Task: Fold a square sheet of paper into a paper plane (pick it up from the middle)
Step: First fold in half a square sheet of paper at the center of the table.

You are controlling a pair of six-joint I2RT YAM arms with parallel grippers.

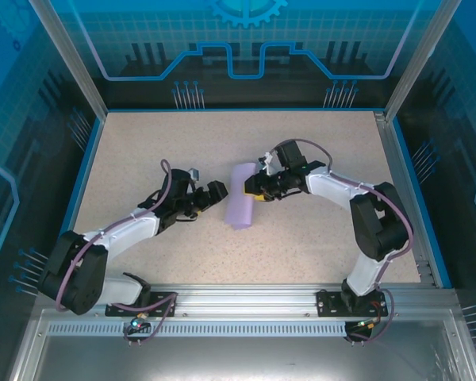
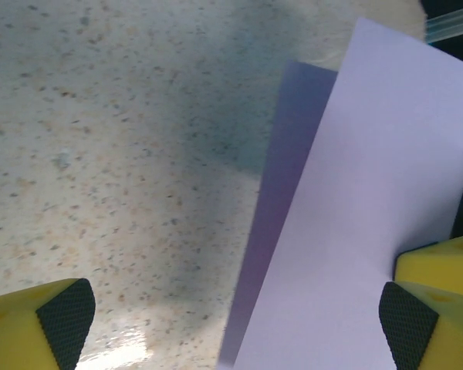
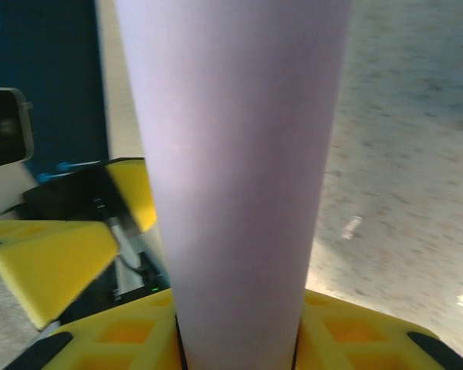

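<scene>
The square sheet of paper (image 1: pixel 243 198), pale lavender, is bowed into a curved arch in the middle of the table. My right gripper (image 1: pixel 259 190) is shut on it. In the right wrist view the paper (image 3: pixel 231 154) rises as a rounded column squeezed between the yellow fingers (image 3: pixel 355 331) of that gripper (image 3: pixel 235 356). My left gripper (image 1: pixel 219 193) stands open just left of the sheet. In the left wrist view the paper (image 2: pixel 370 193) hangs above the table, its near part in front of the right-hand fingertip, and the gripper (image 2: pixel 237 327) holds nothing. A paper plane is out of view.
The speckled beige tabletop (image 1: pixel 317 143) lies inside blue side rails (image 1: pixel 87 159), with a metal frame along the near edge (image 1: pixel 246 298). The left gripper's yellow fingers (image 3: pixel 54 262) show close beside the paper in the right wrist view.
</scene>
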